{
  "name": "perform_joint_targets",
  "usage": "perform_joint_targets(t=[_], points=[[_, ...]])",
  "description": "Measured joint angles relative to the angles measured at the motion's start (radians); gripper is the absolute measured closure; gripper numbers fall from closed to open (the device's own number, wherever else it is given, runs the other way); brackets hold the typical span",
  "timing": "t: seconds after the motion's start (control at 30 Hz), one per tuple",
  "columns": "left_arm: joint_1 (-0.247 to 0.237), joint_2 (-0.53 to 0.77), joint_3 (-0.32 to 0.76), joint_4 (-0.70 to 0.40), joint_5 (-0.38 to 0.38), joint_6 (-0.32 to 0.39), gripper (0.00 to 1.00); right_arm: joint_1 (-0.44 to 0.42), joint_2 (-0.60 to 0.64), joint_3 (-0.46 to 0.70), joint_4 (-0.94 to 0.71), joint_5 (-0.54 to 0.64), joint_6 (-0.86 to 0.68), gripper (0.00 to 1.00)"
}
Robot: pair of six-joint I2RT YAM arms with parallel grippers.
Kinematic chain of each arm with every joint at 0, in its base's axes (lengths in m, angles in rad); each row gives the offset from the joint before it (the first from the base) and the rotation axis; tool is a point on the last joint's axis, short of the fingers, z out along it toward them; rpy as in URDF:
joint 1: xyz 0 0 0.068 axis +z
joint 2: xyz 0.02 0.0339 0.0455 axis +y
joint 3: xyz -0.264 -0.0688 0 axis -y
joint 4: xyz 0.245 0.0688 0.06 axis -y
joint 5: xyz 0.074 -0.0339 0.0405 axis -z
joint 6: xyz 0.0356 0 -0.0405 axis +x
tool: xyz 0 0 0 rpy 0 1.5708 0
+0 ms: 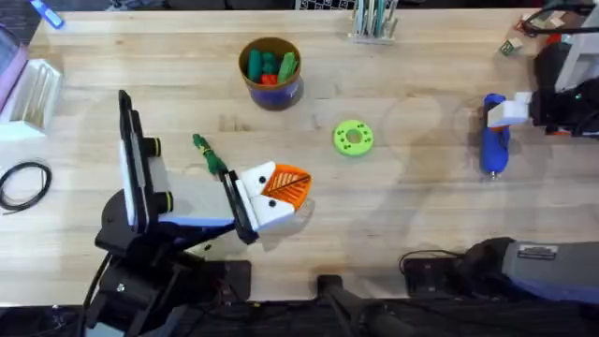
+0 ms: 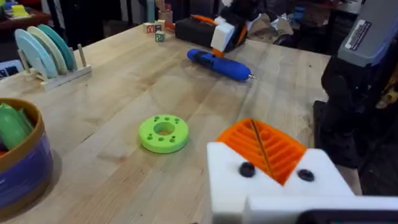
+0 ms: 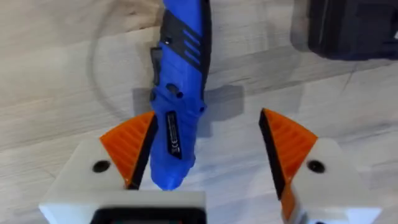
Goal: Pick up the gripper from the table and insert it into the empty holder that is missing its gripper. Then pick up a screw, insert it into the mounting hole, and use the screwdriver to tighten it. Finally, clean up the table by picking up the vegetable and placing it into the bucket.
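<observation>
right tool (image 3: 205, 155) released, straddling screwdriver (image 3: 179, 93) | long axis runs near-far between pads | left tool (image 1: 281, 192) clenched | right arm nearer

1. The left arm rises from its base at the lower left and bends toward the middle of the surface.
2. The left end effector (image 1: 279, 192) lies low over the surface, its orange ribbed pads (image 2: 264, 148) pressed together between the white finger blocks.
3. The right arm reaches out to the far right edge.
4. The right end effector (image 3: 208, 152) points down with its two orange pads (image 3: 287, 142) spread wide apart.
</observation>
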Motion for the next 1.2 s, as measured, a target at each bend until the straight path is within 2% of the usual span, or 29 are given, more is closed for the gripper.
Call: perform_joint_targets(t=[0.4,0.7,0.8,0.87,0.93,1.13,1.2], points=[[0.000,0.000,0.000,0.000,0.000,0.000,0.992,0.000,0.136,0.000,0.138,-0.110,0.006,0.010],[0.000,0.000,0.000,0.000,0.000,0.000,0.992,0.000,0.213,0.000,0.232,-0.141,0.101,0.012],[0.000,0.000,0.000,0.000,0.000,0.000,0.992,-0.002,0.218,0.000,0.258,-0.150,0.132,0.040],[0.000,0.000,0.000,0.000,0.000,0.000,0.992,-0.003,0.219,0.000,0.266,-0.151,0.147,0.127],[0.000,0.000,0.000,0.000,0.000,0.000,0.992,-0.003,0.221,0.000,0.269,-0.155,0.154,0.259],[0.000,0.000,0.000,0.000,0.000,0.000,0.992,-0.004,0.223,0.000,0.267,-0.158,0.162,0.848],[0.000,0.000,0.000,0.000,0.000,0.000,0.992,-0.004,0.223,0.001,0.269,-0.160,0.164,0.972]])
